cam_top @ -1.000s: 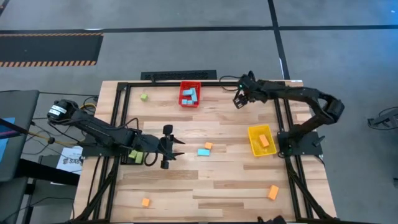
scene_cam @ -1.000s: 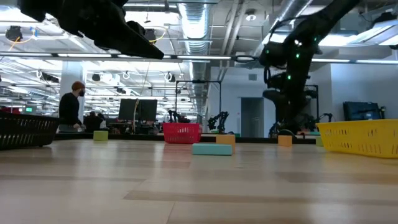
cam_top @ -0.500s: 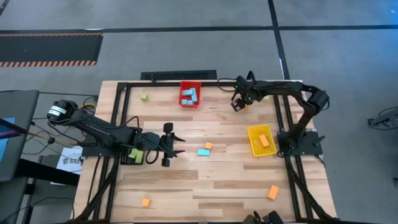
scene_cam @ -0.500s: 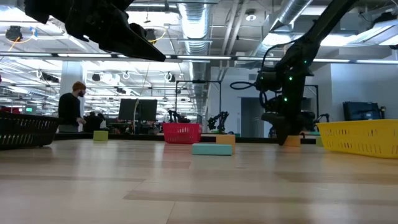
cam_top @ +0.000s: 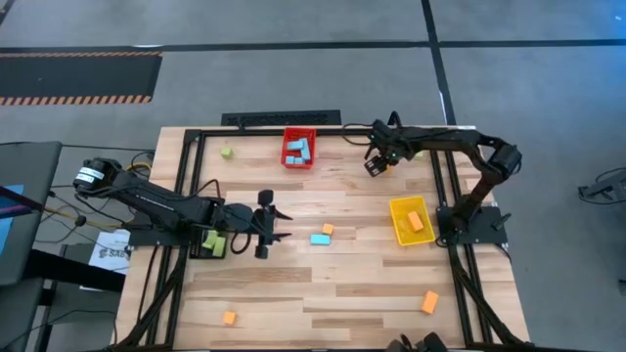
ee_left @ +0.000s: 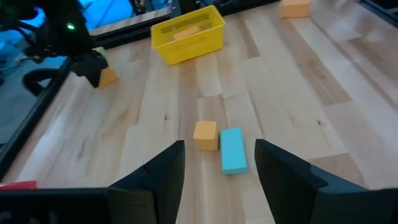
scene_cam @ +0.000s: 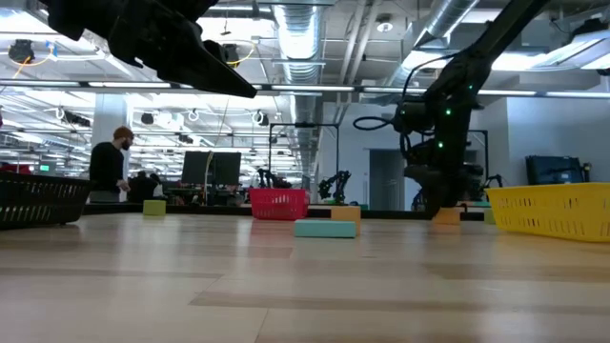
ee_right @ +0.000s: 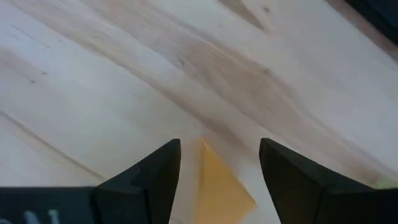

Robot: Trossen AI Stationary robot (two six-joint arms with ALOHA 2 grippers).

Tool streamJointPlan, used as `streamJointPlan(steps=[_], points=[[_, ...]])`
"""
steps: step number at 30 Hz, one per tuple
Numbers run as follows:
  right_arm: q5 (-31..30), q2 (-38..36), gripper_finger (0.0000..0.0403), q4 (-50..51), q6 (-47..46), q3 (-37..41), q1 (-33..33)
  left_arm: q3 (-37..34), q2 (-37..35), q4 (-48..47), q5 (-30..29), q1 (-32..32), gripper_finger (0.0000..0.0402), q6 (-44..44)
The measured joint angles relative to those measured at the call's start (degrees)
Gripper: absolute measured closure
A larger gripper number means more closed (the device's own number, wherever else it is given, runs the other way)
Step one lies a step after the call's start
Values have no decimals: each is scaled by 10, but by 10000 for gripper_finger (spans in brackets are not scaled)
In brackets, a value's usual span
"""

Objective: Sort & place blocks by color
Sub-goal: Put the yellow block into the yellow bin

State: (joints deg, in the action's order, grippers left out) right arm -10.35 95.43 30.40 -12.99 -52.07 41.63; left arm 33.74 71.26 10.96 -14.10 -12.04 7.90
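Near the far right edge, my right gripper points down, open, low over the table. An orange block lies flat between its fingers with a gap on each side. My left gripper hangs open above the table's middle left. It points toward an orange cube and a light-blue bar, which lie side by side on the wood ahead of it. Other blocks lie loose on the table: a yellow-green one at the far left and two orange ones near the front edge.
A red bin with light-blue blocks stands at the far middle. A yellow bin with an orange block stands at the right. A black bin with yellow-green blocks stands under my left arm. A person stands in the room behind.
My right gripper has sunk toward the table and tipped steeper, coming down around the orange block at the far right. Its fingers stay apart.
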Motion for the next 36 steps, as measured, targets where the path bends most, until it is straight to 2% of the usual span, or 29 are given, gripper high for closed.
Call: streamJointPlan(steps=[7,25,29,36], points=[[0,-5,163,57,0,0,0,0,0,0,9,1,221,0],[31,-5,167,54,0,0,-3,0,0,0,9,1,221,-8],[43,-5,194,54,0,0,-3,0,0,0,9,1,221,-15],[45,-6,280,53,2,-1,-4,0,0,-2,32,1,221,-30]])
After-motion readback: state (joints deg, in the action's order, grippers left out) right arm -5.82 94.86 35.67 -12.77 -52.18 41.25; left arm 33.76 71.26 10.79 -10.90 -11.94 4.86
